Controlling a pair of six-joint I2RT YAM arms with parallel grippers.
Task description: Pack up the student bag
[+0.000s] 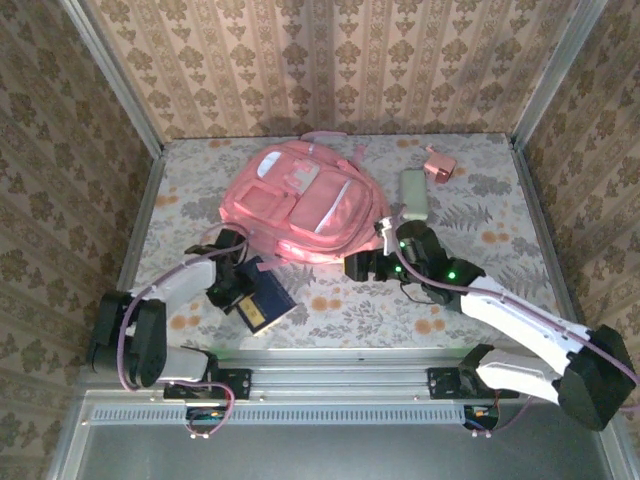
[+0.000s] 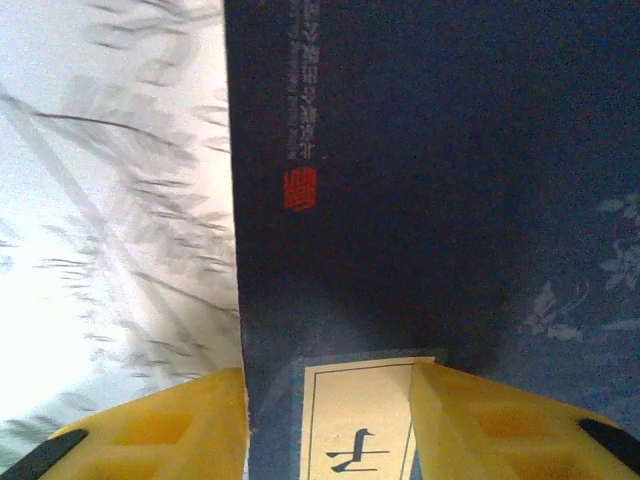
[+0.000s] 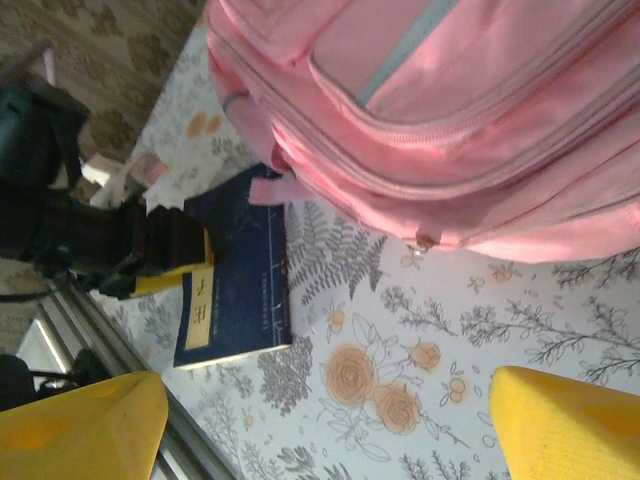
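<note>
On the floral-print table [image 1: 480, 290], centre and toward the back: the student bag [image 1: 300, 200], pink, lying flat with its zip front pockets facing up and the straps at the far end. Its near edge sits between the two grippers.

Left gripper [image 1: 238, 290]: down at the table, just off the bag's near-left corner, at the left end of a dark blue book [image 1: 265, 303].
- Wrist view: the book's long edge runs up between the yellow fingers [image 2: 150, 430]. One finger is over bare table beside that edge; the other lies over the cover, overlapping a cream label [image 2: 350, 425] with a printed character.
- There is a gap between the fingers. Cannot tell whether they press on the book or merely straddle its edge.
- A small red seal mark [image 2: 300, 188] is printed near the book's edge, with a column of faint characters above it.
- The book is just beside the bag's near edge; from above its far corner seems to reach the bag, contact unclear.

Right gripper [image 1: 360, 266]: raised, pointing left, close to the bag's near-right corner.
- Wrist view: the fingers are spread wide, with flowered table between them and nothing held. No contact with the bag.
- A zip pull [image 3: 425, 241] hangs at the bag's lower edge.

Other items, right of the bag:
- A pale rectangular case [image 1: 414, 193], just beside the bag's right side.
- A small pink box [image 1: 439, 163], behind the case, near the back edge.
</note>
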